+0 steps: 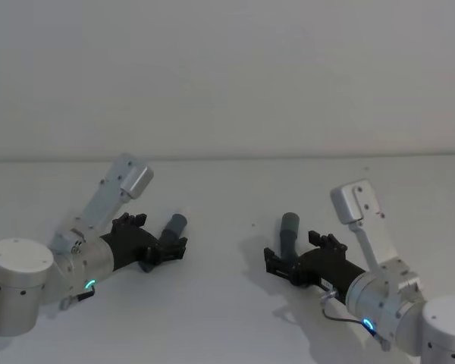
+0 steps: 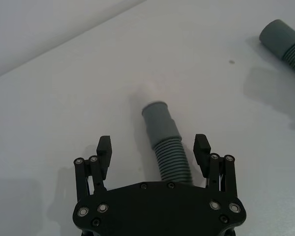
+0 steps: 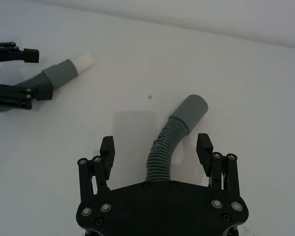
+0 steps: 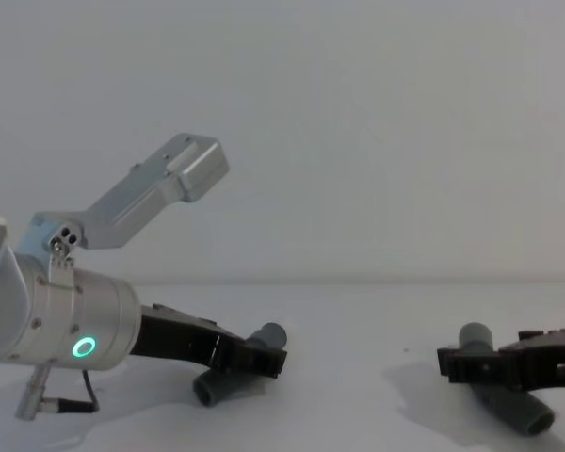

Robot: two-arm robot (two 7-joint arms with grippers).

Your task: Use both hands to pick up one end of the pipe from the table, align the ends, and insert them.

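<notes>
Two dark grey ribbed pipe pieces lie on the white table (image 1: 227,303). The straight piece (image 1: 174,226) (image 2: 168,152) has a smooth cuff (image 2: 160,120) with a whitish tip (image 3: 84,62). My left gripper (image 1: 158,236) (image 2: 153,146) (image 4: 268,361) stands open, its fingers on either side of the ribbed part without touching it. The bent piece (image 1: 290,230) (image 3: 163,147) (image 4: 508,405) ends in a grey cuff (image 3: 190,112). My right gripper (image 1: 297,252) (image 3: 156,146) (image 4: 457,363) is open too, straddling the bent piece's ribbed part. Both grippers are low at the table.
A plain pale wall rises behind the table's far edge (image 1: 227,158). A small dark speck (image 3: 150,97) marks the surface between the two pieces. Bare table lies between the two cuffs.
</notes>
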